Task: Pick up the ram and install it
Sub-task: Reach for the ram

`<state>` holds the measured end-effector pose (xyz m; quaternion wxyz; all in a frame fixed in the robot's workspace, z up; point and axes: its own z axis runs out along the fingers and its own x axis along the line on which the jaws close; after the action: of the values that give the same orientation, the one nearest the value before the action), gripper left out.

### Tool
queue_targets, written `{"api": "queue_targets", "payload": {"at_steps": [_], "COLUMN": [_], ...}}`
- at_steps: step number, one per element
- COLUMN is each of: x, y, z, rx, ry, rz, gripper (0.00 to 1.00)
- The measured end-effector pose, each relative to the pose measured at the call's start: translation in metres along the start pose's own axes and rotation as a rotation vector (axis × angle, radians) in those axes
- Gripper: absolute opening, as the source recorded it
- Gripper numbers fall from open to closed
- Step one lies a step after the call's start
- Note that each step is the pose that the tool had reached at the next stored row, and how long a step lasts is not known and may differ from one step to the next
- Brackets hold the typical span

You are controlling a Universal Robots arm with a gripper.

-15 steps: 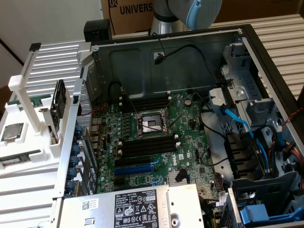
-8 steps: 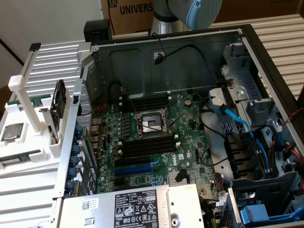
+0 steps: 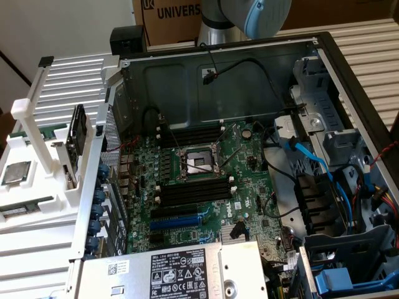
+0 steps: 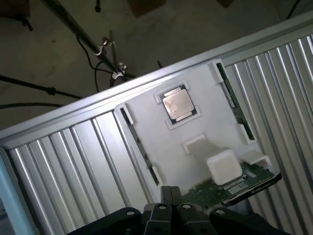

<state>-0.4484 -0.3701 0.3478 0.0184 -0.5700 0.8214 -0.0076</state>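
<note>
End effector (image 4: 169, 194) closed, empty, hovers above white holder (image 4: 146, 139); ram (image 4: 235, 102) slotted along holder's edge, near processor (image 4: 177, 104). Should open wide, align with stick, grip mid-length, lift straight

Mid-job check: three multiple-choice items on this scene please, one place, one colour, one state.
1. Where is the square silver processor chip? A in the case's socket; B on the power supply; C in the white plastic holder.
2. The motherboard's flat circuit board is: A red; B green; C white.
3. The long dark-green ram stick is: A lying in the holder, apart from the black gripper; B clamped in that gripper; C seated in a motherboard slot.
Key: 1 C, it sits in a holder recess; 2 B, green shows between its parts; 3 A, it lies along the holder's edge.
</note>
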Motion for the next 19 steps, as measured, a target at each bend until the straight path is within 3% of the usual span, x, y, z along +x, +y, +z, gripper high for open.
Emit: {"api": "queue_targets", "payload": {"at_steps": [11, 19], "x": [0.003, 0.006], "y": [0.0075, 0.0084], "z": [0.0086, 0.0186], "rx": [0.0039, 0.0021], "ry": [-0.0065, -0.0093], "rz": [-0.087, -0.155], "gripper": [0.1, 0.1]}}
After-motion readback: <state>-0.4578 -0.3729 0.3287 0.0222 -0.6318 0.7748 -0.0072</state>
